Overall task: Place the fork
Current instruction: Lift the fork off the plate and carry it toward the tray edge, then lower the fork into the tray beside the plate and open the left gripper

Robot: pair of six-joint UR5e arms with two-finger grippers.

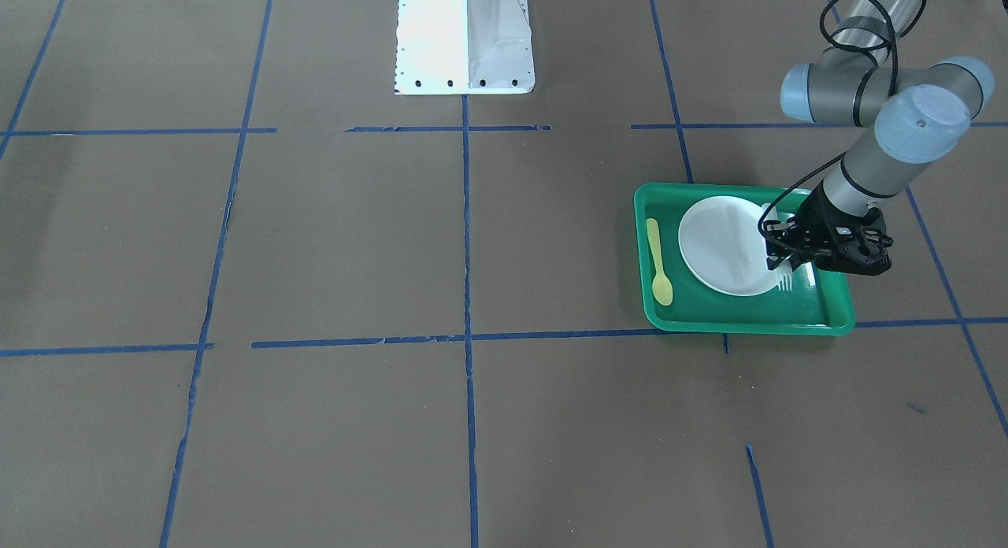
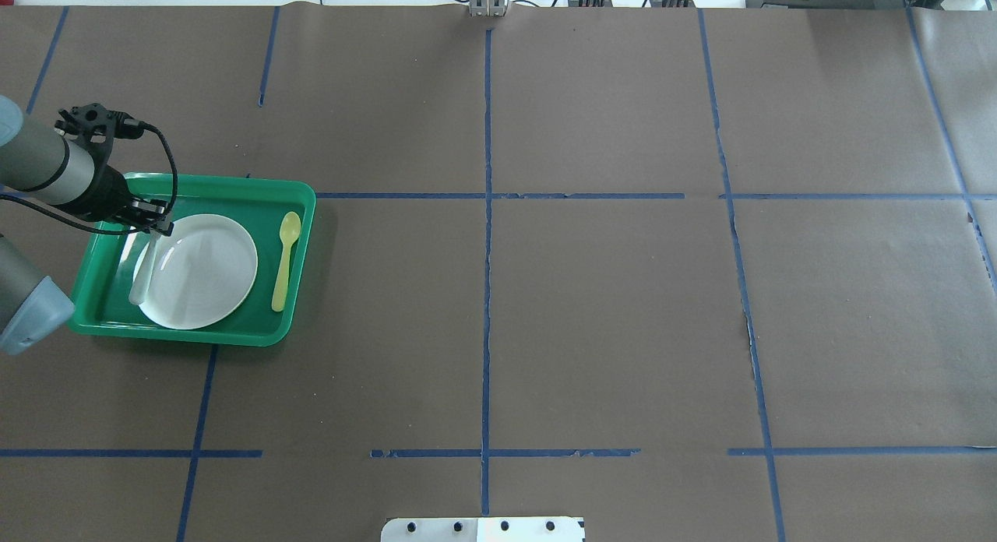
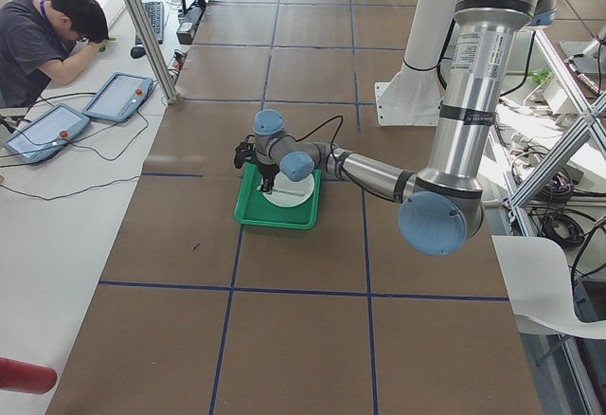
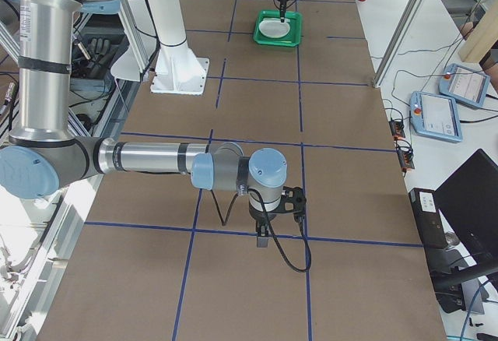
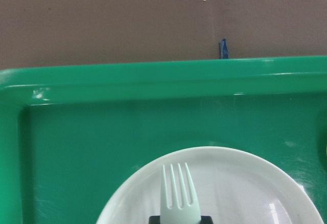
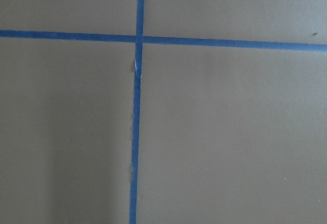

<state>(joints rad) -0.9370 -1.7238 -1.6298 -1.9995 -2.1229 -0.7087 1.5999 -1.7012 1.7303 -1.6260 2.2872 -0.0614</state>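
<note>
Gripping the fork (image 2: 146,269), left pincer (image 2: 156,229) hides its tines overhead, not wrist-side.

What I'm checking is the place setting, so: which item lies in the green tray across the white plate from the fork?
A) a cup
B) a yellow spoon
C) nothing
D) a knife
B: the yellow spoon lies in the green tray, on the opposite side of the white plate from the fork gripped by the left end effector.
</note>
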